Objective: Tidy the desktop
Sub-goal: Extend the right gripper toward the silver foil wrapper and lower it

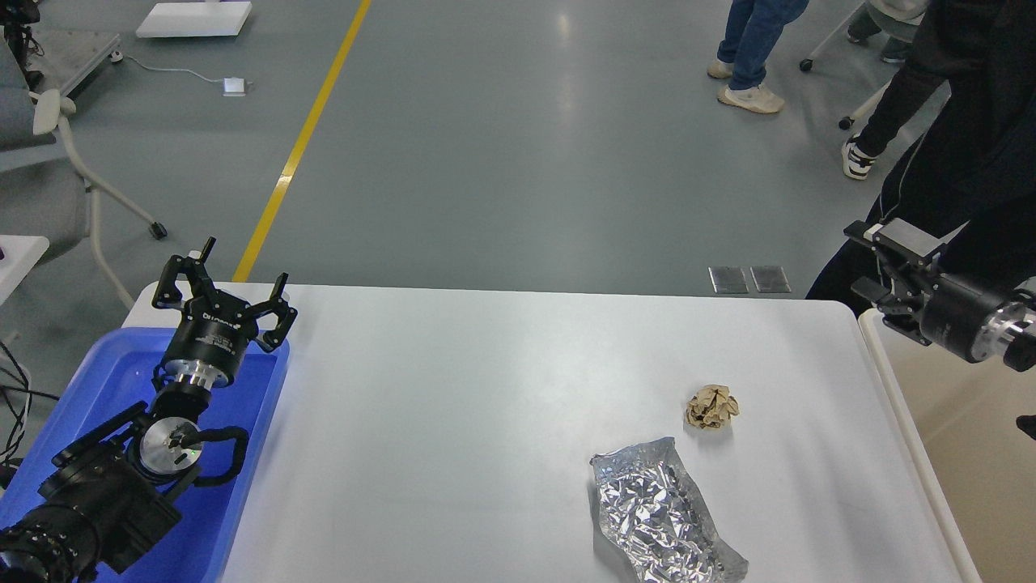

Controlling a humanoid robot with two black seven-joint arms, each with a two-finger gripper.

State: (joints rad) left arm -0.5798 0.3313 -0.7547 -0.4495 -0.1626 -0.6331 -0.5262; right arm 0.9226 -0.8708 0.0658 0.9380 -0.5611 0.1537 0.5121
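Note:
The white desktop (486,380) fills the middle of the head view. A crumpled brown paper ball (712,406) lies on its right half. A crumpled silver foil wrapper (660,514) lies just in front of the ball, near the front edge. My left gripper (225,285) is open and empty above the far end of the blue tray (113,380), far from both items. My right gripper (876,263) is turned on its side beyond the desktop's far right corner. Its fingers stand apart, pointing left, and hold nothing.
A beige bin (963,421) stands against the desktop's right edge. A person in black (963,129) stands close behind my right gripper, and another person's legs (753,48) show further back. A chair (48,162) stands at the far left.

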